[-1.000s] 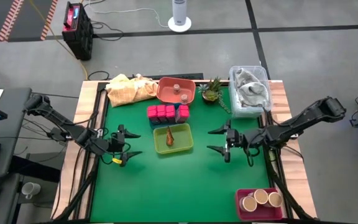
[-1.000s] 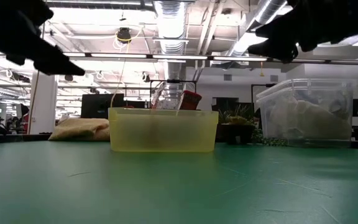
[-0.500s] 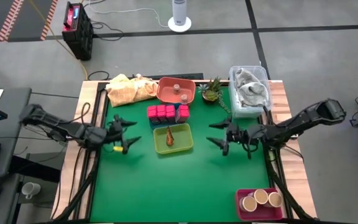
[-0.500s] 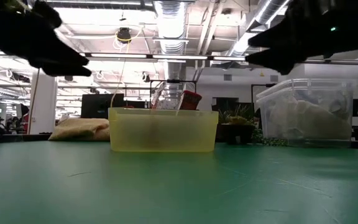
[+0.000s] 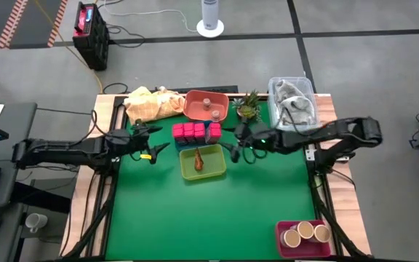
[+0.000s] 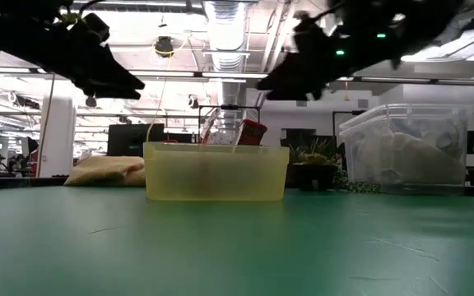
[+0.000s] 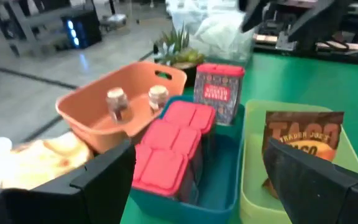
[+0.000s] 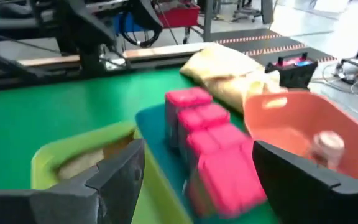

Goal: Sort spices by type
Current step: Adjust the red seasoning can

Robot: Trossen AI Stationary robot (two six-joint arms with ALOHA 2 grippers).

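A row of bright pink boxes [image 5: 195, 131] stands in a teal tray, with a dark red tin [image 7: 219, 92] at its right end. Just nearer, a yellow-green tray [image 5: 202, 161] holds a brown packet [image 7: 302, 138]. An orange basket [image 5: 206, 106] at the far edge holds two small jars [image 7: 117, 101]. Three tan round jars [image 5: 305, 233] sit in a pink tray at the near right corner. My left gripper [image 5: 150, 142] hovers open left of the pink boxes. My right gripper [image 5: 237, 143] hovers open to their right. Both are above the table, touching nothing.
A yellow cloth [image 5: 150, 103] lies at the far left, and a spiky green plant [image 5: 247, 105] stands right of the orange basket. A clear bin [image 5: 292, 105] with a crumpled grey cloth fills the far right corner. The green mat [image 5: 209, 211] stretches bare toward the near edge.
Both grippers have moved toward the far edge. The left one went almost straight toward the far edge. The right one went a little left, close to the yellow-green tray's right side. Both stayed open. No object has moved.
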